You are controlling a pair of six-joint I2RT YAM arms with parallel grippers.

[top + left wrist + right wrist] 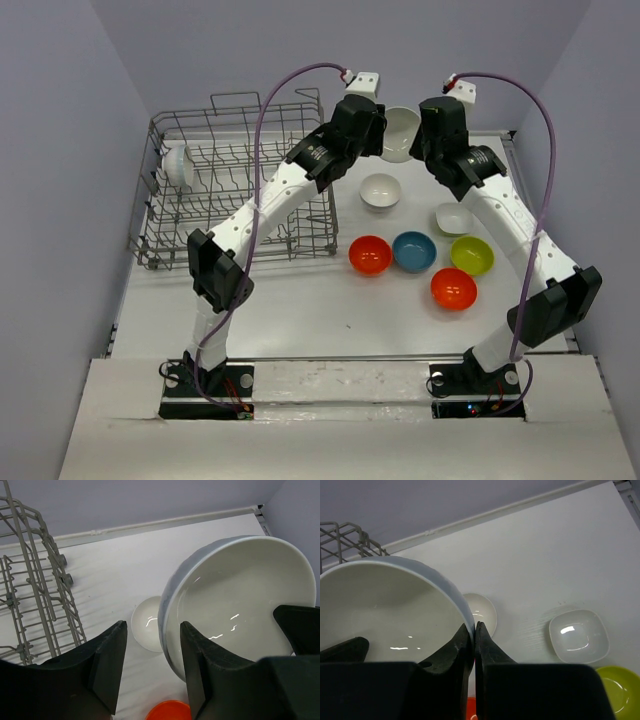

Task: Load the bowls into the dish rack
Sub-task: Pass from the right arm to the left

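Observation:
A white bowl (401, 132) hangs tilted in the air between both grippers, right of the dish rack (290, 243). My right gripper (422, 135) is shut on its rim; in the right wrist view the fingertips (474, 627) pinch the bowl's (385, 610) edge. My left gripper (378, 130) is open; in the left wrist view (152, 630) the bowl's (240, 595) rim sits in the gap, with the right finger (200, 660) inside the bowl. One white bowl (178, 166) stands in the rack's left end.
On the table lie a round white bowl (380, 190), a squarish white bowl (454, 217), two orange-red bowls (370, 255) (453, 288), a blue bowl (414, 251) and a yellow-green bowl (472, 256). The rack's tines (40, 580) stand left of the left gripper.

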